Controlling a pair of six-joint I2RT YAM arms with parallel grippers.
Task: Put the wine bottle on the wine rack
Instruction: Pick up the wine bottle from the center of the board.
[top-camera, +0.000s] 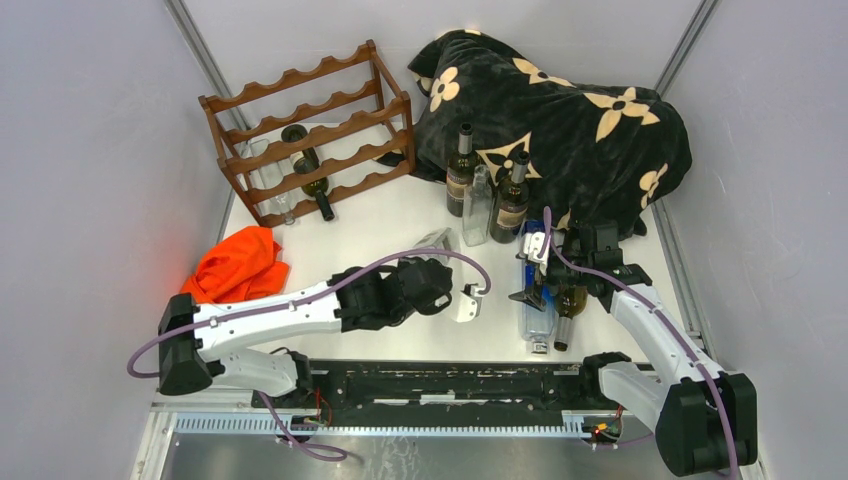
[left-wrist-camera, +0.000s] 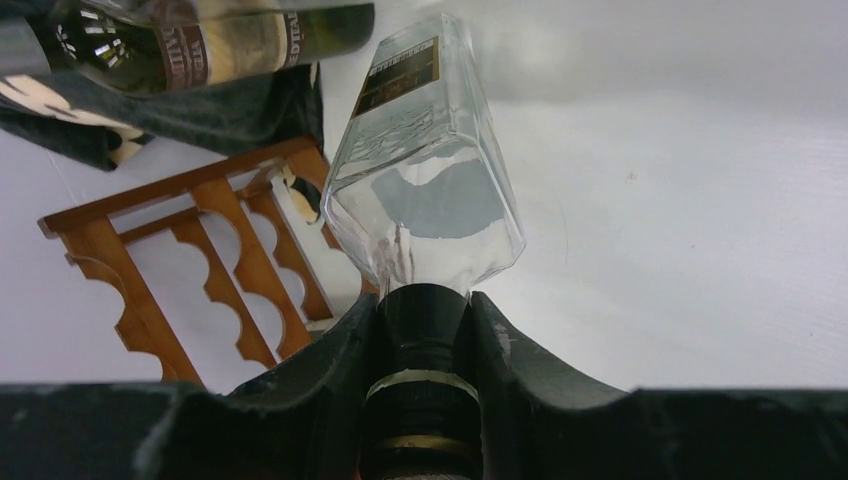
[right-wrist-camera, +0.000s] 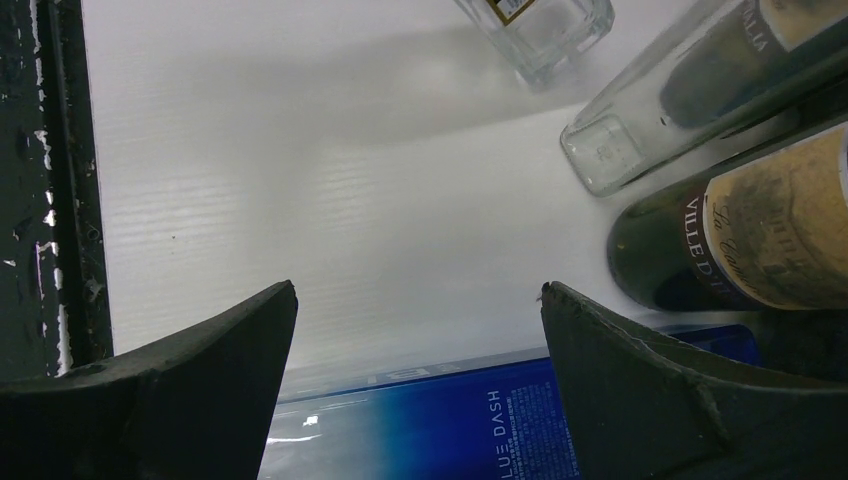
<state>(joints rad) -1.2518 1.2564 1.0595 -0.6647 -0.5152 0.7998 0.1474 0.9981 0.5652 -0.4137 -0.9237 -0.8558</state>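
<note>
Note the white surface (top-camera: 380, 215), enclosed by grey walls (top-camera: 90, 150). It carries the wine rack (top-camera: 310, 130) at the far left (a dark bottle (top-camera: 308, 165) lies in it), an orange cloth (top-camera: 238, 265) and a black flowered blanket (top-camera: 560, 110). Only the left wrist view shows you the grip: the left fingers (left-wrist-camera: 335, 365) pinch the black neck of a clear square bottle (left-wrist-camera: 425, 190), well apart from the rack. The right wrist view shows the right fingers (right-wrist-camera: 200, 385) spread wide above a blue-labelled bottle (right-wrist-camera: 440, 425) lying flat.
</note>
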